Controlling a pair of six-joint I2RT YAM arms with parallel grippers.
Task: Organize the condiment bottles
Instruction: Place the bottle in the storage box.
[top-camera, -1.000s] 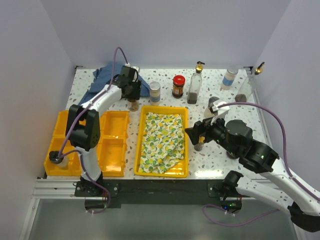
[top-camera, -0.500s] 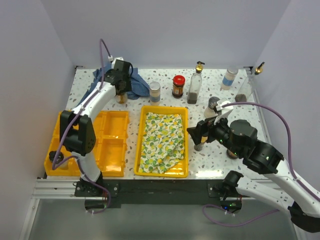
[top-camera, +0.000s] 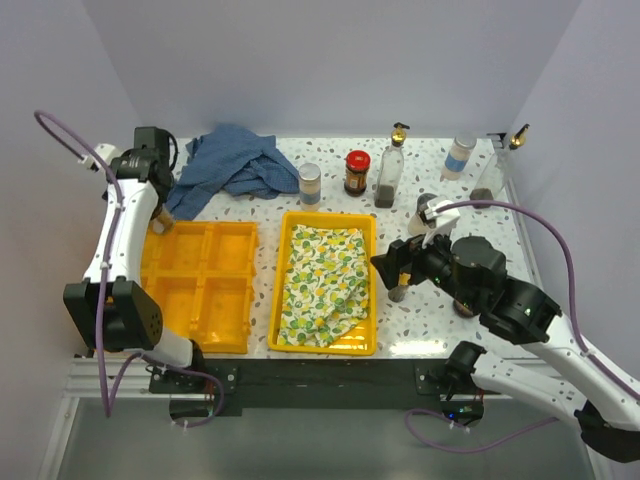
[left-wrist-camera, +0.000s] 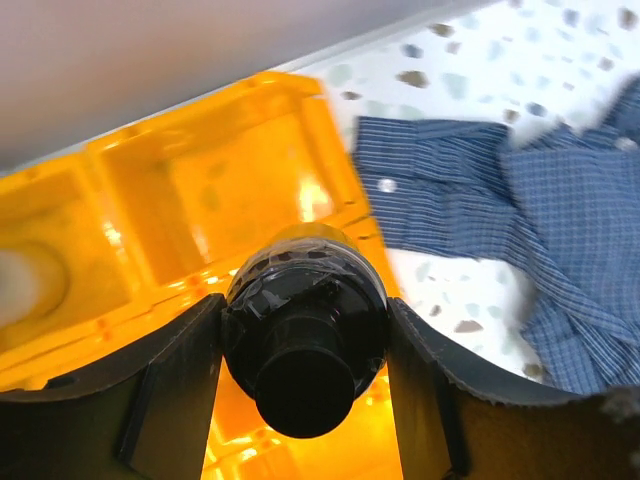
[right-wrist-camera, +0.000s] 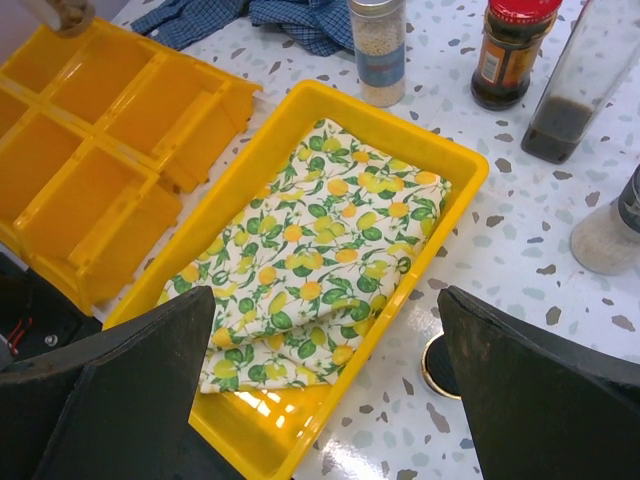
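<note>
White walls enclose a speckled tabletop (top-camera: 270, 212) that carries the work.

We locate one small jar (left-wrist-camera: 305, 330) with a dark cap clamped between the fingers of the left gripper (top-camera: 160, 216). It is held above the far-left corner of the divided yellow tray (top-camera: 225, 300). The left wrist view places it over the tray rim, with two compartments behind it. Its base does not touch the tray.

The other bottles stand upright along the back of the table:
- a grey-capped shaker (top-camera: 310, 185)
- a red-lidded jar (top-camera: 357, 172) just to its right
- a clear bottle (top-camera: 390, 170) with a gold pourer
- a white bottle (top-camera: 459, 156) with a blue label
- a second pourer bottle (top-camera: 497, 172) at the right edge

Another shaker (top-camera: 425, 212) stands nearer the right arm.

The right gripper (top-camera: 393, 267) hovers with its fingers spread wide, grasping nothing. It is just right of the plain yellow tray (top-camera: 285, 250), which holds a folded lemon-print cloth (top-camera: 322, 285).

A crumpled blue cloth (top-camera: 235, 165) lies at the back left, beside the grey-capped shaker and near the left gripper.
</note>
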